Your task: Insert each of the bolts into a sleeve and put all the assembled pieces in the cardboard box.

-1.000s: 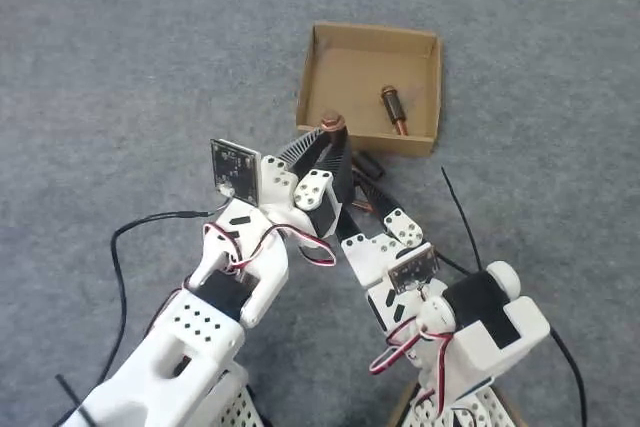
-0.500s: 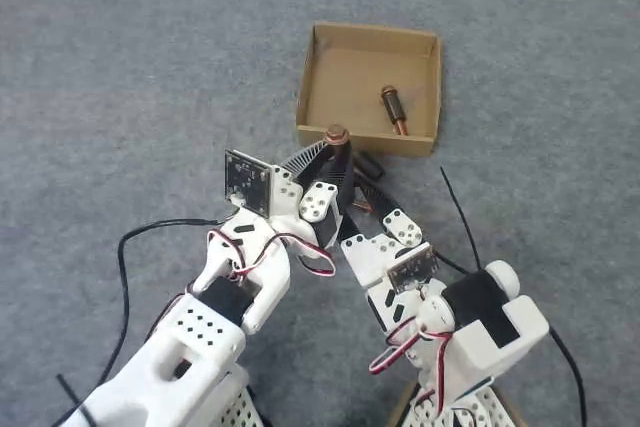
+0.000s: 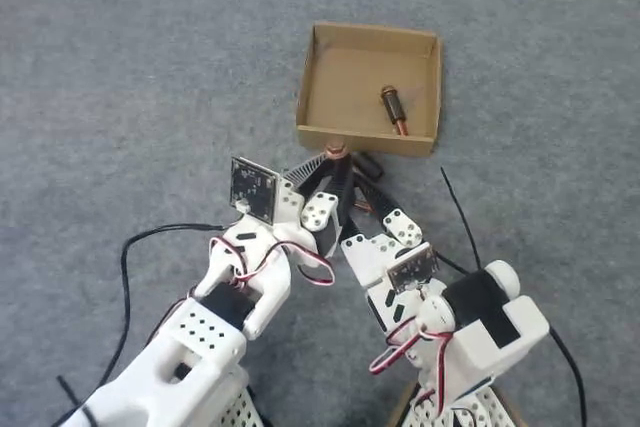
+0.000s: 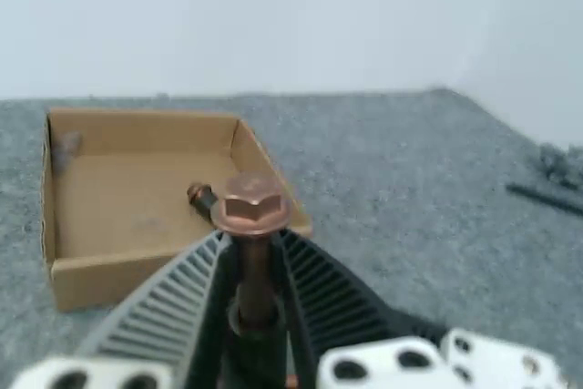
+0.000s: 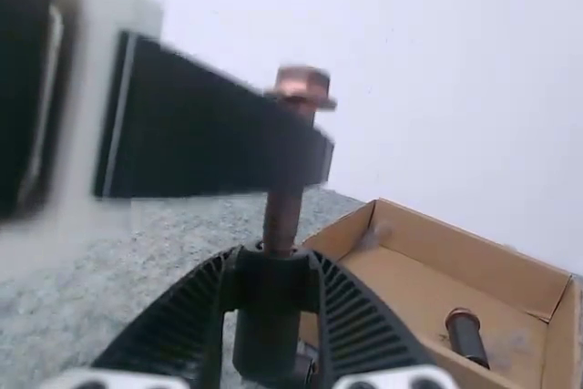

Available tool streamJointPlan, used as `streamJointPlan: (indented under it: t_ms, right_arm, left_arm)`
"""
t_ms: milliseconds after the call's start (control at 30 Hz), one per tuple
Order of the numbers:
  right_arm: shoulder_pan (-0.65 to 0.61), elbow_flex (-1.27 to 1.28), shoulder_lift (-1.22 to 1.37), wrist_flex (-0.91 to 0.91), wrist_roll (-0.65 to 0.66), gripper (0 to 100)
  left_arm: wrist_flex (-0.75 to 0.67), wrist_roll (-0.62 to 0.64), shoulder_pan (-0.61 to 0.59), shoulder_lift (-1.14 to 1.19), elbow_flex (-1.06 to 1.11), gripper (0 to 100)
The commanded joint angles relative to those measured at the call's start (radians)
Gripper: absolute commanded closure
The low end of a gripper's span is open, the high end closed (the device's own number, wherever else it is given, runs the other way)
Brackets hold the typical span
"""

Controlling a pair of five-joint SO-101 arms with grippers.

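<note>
The bolt (image 3: 335, 153) stands upright in the air just in front of the near wall of the cardboard box (image 3: 369, 138), outside of it, with its copper hexagonal head (image 4: 252, 206) on top. The left gripper (image 3: 328, 169) holds it: its two black ribbed jaws are pinching the shank a little below the head, one on each side, as the left wrist view shows (image 4: 250, 245). In the right wrist view the bolt (image 5: 281, 211) goes down to a black sleeve (image 5: 270, 316), and its lower end meets the top opening of this sleeve; how deep it sits inside, I cannot tell. The sleeve is upright too and the jaws of the right gripper (image 5: 270, 271) are pinching it from both sides. In the high view the right gripper (image 3: 351, 199) is under and just beside the left one, so the two arms meet at the same place in front of the box. The cardboard box (image 4: 137, 271) is open on top, and one assembled piece (image 3: 393, 108) lies on its floor near the right wall, well apart from the held bolt. The same piece (image 5: 464, 334) lies in the box (image 5: 474, 257) in the right wrist view, and in the left wrist view a part of it (image 4: 199, 195) looks out from behind the bolt head. Everything is on a tabletop (image 3: 150, 97) with a grey carpet-like cover, and a thin black cable (image 3: 124, 277) lies on it beside the left arm.
</note>
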Motion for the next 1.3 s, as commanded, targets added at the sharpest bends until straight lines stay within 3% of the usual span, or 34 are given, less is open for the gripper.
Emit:
streamJointPlan:
  t_ms: [0, 433, 933, 1167, 1267]
  right_arm:
    - [0.028, 0.012, -0.013, -0.002, 0.005, 99.1]
    - [0.074, -0.008, -0.013, -0.002, 0.006, 99.1]
    - [0.073, -0.002, -0.013, -0.002, 0.006, 99.1]
    - [0.073, -0.002, -0.013, -0.002, 0.006, 99.1]
    - [0.073, -0.002, -0.012, -0.002, 0.006, 99.1]
  left_arm:
    - [-0.021, -0.017, 0.0, -0.005, 0.008, 99]
    - [-0.017, -0.017, 0.077, -0.005, 0.059, 99]
    - [-0.023, -0.015, 0.034, -0.005, 0.056, 98]
    - [-0.017, -0.012, 0.034, -0.002, 0.062, 79]
    - [-0.017, -0.012, 0.034, -0.005, 0.062, 78]
